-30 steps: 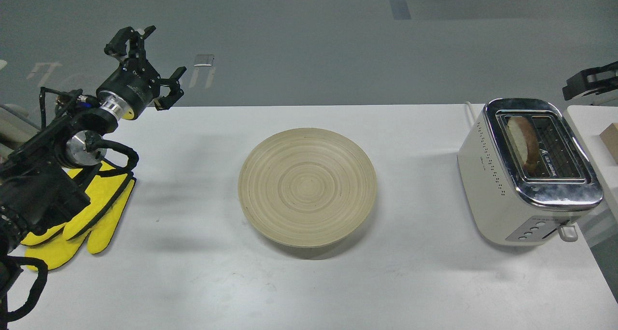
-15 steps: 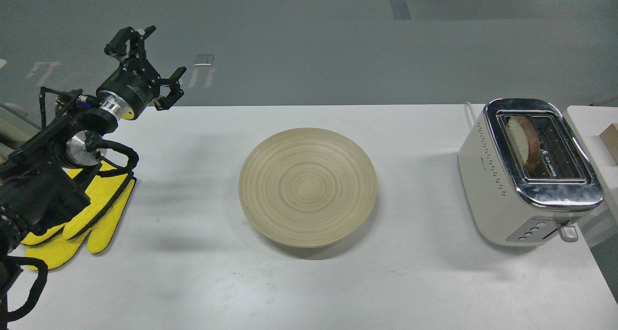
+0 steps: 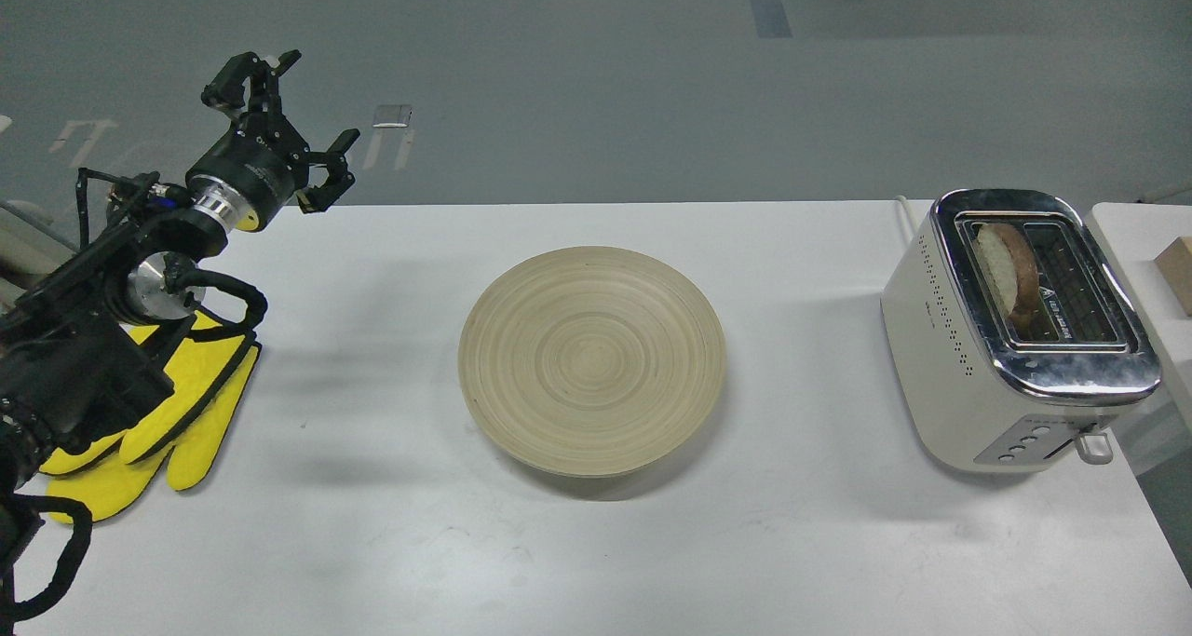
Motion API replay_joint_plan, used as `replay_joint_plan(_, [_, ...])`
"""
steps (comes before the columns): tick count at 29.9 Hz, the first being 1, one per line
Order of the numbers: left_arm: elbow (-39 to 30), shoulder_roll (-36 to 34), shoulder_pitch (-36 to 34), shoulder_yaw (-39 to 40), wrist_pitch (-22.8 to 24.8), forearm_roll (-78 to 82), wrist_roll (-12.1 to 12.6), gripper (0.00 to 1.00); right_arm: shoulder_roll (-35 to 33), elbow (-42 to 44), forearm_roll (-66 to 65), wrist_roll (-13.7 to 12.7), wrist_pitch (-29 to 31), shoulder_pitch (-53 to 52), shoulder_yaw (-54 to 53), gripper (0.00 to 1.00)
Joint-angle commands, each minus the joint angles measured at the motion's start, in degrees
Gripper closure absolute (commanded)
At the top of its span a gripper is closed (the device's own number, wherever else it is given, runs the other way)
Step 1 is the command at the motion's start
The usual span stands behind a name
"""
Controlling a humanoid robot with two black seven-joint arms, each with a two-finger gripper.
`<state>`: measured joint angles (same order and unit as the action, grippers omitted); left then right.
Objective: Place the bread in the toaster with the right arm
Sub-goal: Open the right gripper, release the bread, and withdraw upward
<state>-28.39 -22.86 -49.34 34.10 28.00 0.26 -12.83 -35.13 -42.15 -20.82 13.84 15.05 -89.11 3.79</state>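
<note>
The cream-white toaster (image 3: 987,357) with a chrome top stands at the right end of the white table. The bread slice (image 3: 1008,271), pale with a dark crust, stands on edge in the toaster's left slot, its top sticking out. The right slot is empty. My right arm and its gripper are out of view. My left gripper (image 3: 303,124) is open and empty, held above the table's far left corner, far from the toaster.
A round wooden plate (image 3: 592,360) sits bare at the table's middle. Yellow gloves (image 3: 182,412) lie at the left under my left arm. A second white surface with a brown block (image 3: 1175,273) adjoins at the right edge.
The right gripper, visible at the right edge one second ago, has withdrawn out of view. The bread sits at the same height in the slot. The left arm has not moved.
</note>
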Motion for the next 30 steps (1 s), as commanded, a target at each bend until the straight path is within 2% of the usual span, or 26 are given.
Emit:
replay_joint_plan(1, [0.0, 0.0, 0.0, 0.0, 0.0, 0.0, -0.1, 0.00, 7.7, 6.0, -0.2, 0.7, -1.1, 10.1, -16.1, 0.00])
replay_joint_plan(3, [0.0, 0.0, -0.1, 0.0, 0.0, 0.0, 0.0, 0.00, 17.7, 14.0, -0.1, 1.4, -0.8, 14.1, -23.9, 0.00])
replay_joint_plan(4, [0.0, 0.0, 0.0, 0.0, 0.0, 0.0, 0.0, 0.00, 19.8, 15.9, -0.1, 1.8, -0.7, 14.7, -25.0, 0.00])
replay_joint_plan(6, [0.0, 0.0, -0.1, 0.0, 0.0, 0.0, 0.0, 0.00, 27.1, 21.7, 0.0, 5.8, -0.6, 15.5, -26.6, 0.00])
replay_joint_plan(7, [0.0, 0.0, -0.1, 0.0, 0.0, 0.0, 0.0, 0.00, 27.1, 21.7, 0.0, 5.8, -0.6, 15.5, -26.6, 0.00])
replay_joint_plan(9, [0.0, 0.0, -0.1, 0.0, 0.0, 0.0, 0.0, 0.00, 32.9, 24.1, 0.1, 10.0, -0.6, 16.9, -26.6, 0.00])
replay_joint_plan(11, [0.0, 0.0, -0.1, 0.0, 0.0, 0.0, 0.0, 0.00, 35.1, 24.3, 0.1, 11.4, -0.6, 18.1, -26.7, 0.00])
replay_joint_plan(21, [0.0, 0.0, -0.1, 0.0, 0.0, 0.0, 0.0, 0.00, 35.1, 24.4, 0.2, 11.6, -0.5, 25.0, -32.4, 0.00])
replay_joint_plan(30, [0.0, 0.0, -0.1, 0.0, 0.0, 0.0, 0.0, 0.00, 35.1, 24.3, 0.2, 11.6, -0.5, 26.1, -32.6, 0.00])
